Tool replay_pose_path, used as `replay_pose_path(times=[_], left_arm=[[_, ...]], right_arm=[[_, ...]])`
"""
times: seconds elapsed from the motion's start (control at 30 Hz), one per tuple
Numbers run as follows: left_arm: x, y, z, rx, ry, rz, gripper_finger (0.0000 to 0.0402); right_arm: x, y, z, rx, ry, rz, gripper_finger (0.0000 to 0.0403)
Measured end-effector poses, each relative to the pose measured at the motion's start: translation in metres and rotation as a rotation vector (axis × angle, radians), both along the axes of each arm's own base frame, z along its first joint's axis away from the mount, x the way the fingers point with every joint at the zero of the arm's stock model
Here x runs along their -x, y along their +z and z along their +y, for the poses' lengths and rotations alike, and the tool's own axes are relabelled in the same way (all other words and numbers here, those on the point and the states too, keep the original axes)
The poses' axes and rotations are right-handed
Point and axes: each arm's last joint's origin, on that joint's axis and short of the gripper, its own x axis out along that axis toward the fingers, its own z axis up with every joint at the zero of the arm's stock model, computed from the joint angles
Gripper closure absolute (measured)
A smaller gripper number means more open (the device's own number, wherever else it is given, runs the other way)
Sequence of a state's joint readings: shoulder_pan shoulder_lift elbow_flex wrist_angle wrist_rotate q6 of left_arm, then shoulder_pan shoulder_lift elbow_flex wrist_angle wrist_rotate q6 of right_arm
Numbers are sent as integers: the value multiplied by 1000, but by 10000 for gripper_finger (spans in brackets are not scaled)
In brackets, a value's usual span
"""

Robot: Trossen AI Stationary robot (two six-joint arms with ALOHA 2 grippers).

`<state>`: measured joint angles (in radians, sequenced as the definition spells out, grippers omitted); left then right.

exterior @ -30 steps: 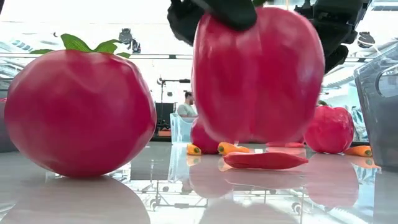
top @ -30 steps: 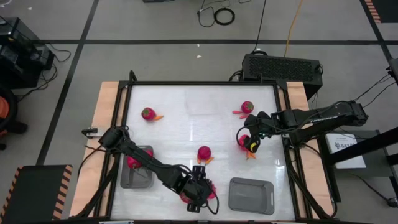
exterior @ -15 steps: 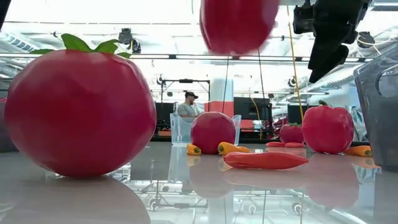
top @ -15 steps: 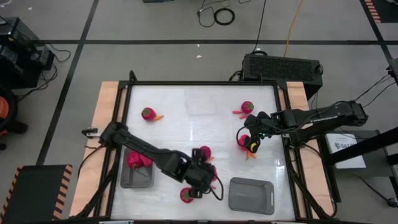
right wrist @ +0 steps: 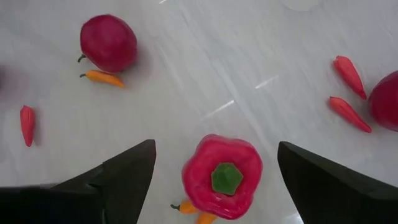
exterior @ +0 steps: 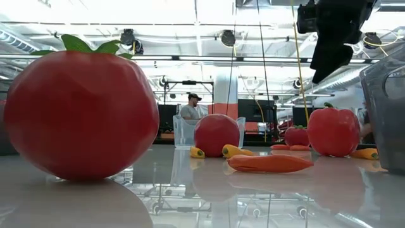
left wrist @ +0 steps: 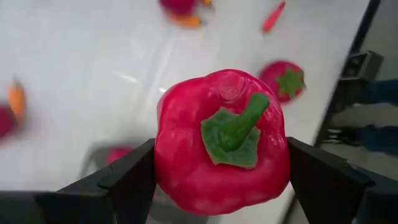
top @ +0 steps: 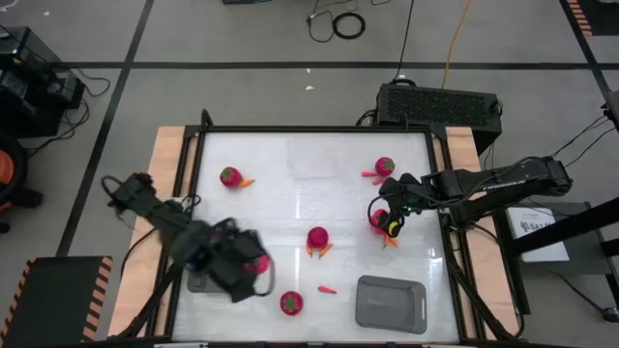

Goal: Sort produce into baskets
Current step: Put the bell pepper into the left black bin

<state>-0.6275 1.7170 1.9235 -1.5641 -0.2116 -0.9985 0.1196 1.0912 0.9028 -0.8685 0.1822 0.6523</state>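
Note:
My left gripper [top: 248, 267] is shut on a magenta-red pepper [left wrist: 221, 143] with a green stem, above the right edge of the left grey bin [top: 199, 282]. That bin holds a red piece [left wrist: 118, 154]. My right gripper [top: 392, 222] is open and hovers over another pepper [right wrist: 222, 176], which stands on the table between the fingers' lines, untouched. A tomato [top: 290, 304] and a small red chili [top: 327, 289] lie near the front edge. The right grey bin [top: 391, 304] stands beside them. My left gripper pinches the pepper's two opposite side walls [left wrist: 163, 163] between its two fingers [left wrist: 127, 183]. The fingers come from above, pointing down. The pepper is lifted clear of the table, with its green stem [left wrist: 239, 127] facing the wrist camera.
A round red piece [top: 317, 238] with orange bits lies mid-table. Another [top: 230, 177] lies far left, and one with red chilies [top: 385, 166] far right. A faint clear tray [top: 311, 159] stands at the back. A black perforated box [top: 437, 101] stands beyond the table.
My left gripper has risen from the near edge beside the tomato and swung toward the table's left, carrying the pepper clear of the table to the left bin. The tomato and chili stay where they were. My right gripper has kept still.

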Motion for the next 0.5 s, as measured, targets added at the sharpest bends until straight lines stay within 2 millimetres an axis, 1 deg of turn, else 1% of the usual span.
replay_pose_path(times=[0.07,0.17,0.27,0.33,0.5], left_arm=[[15,-11,-8,8,15,53,85],[35,-36,-22,-19,75,126,85],[57,-53,-29,-35,129,183,85],[67,-65,-33,-70,199,194,85],[91,-80,-33,-74,421,167,85]], right_arm=[[-2,1,0,-5,-5,-19,73],[-5,3,1,-11,-9,-62,73],[-8,5,1,-21,-15,-102,73],[-10,6,1,-24,-15,-124,73],[-11,7,1,-55,-56,-148,73]])
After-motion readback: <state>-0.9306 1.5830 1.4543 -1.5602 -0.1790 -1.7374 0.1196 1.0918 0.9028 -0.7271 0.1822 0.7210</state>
